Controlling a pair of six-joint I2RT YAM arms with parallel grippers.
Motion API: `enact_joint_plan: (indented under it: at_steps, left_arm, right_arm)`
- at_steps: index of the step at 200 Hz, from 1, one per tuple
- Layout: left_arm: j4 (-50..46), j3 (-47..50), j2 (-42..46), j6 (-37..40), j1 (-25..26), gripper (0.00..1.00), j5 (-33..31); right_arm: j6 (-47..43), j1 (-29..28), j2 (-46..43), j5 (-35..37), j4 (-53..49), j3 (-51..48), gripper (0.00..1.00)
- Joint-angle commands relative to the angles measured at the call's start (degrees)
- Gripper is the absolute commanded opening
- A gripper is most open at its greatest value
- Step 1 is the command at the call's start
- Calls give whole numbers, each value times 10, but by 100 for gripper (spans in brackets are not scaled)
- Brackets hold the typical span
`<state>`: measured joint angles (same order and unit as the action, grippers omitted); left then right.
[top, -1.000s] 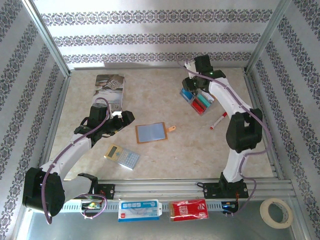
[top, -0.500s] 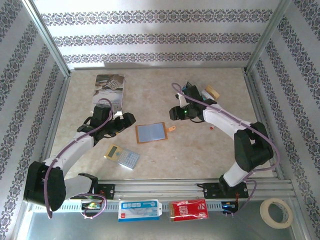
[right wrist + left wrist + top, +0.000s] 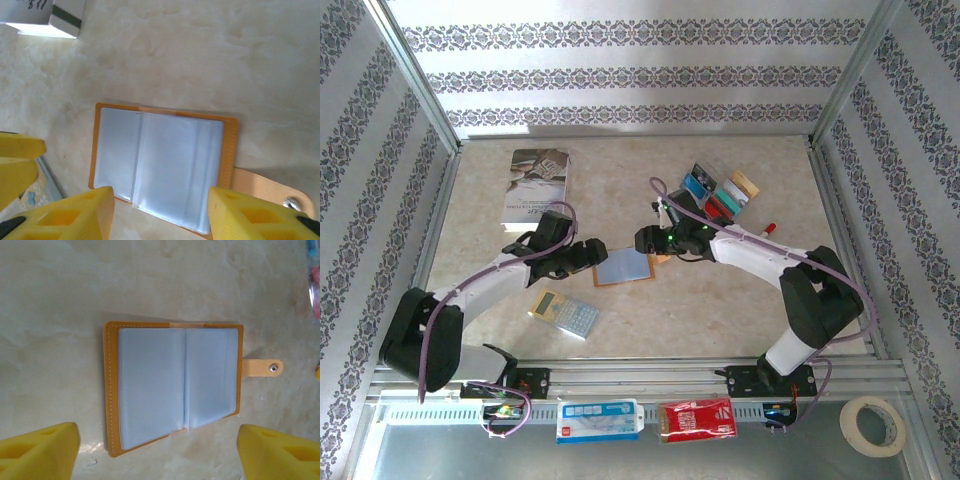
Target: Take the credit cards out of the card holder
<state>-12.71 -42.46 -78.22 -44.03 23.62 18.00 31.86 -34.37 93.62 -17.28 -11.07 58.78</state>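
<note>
Poised over the card holder (image 3: 623, 266) from both sides, open flat mid-worktop (image 3: 720, 310). Holding the left jaws spread wide, the right jaws parted too, pinching nothing. Seems near the end: credit cards (image 3: 720, 193) clustered beyond, well apart from it (blue-grey sleeves look empty, though hard to be sure). Next, probably: pin one cover, lift a sleeve, check for leftovers.

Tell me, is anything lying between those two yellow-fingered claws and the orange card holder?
Nothing visible. The card holder lies open on the bare table, pockets facing up. The left gripper and the right gripper both hang close to it with jaws apart, and no other object sits in between.
</note>
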Motion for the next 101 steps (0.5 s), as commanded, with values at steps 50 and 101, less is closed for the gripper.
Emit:
enact_joint_plan:
  at_steps: [50, 101]
  left_arm:
    - [-2, -37, -70, -3, 39, 44, -17]
    - [-18, -69, -118, -4, 52, 38, -40]
  right_arm:
    - [22, -10, 67, -34, 27, 0, 47]
    - [22, -11, 94, -32, 22, 3, 45]
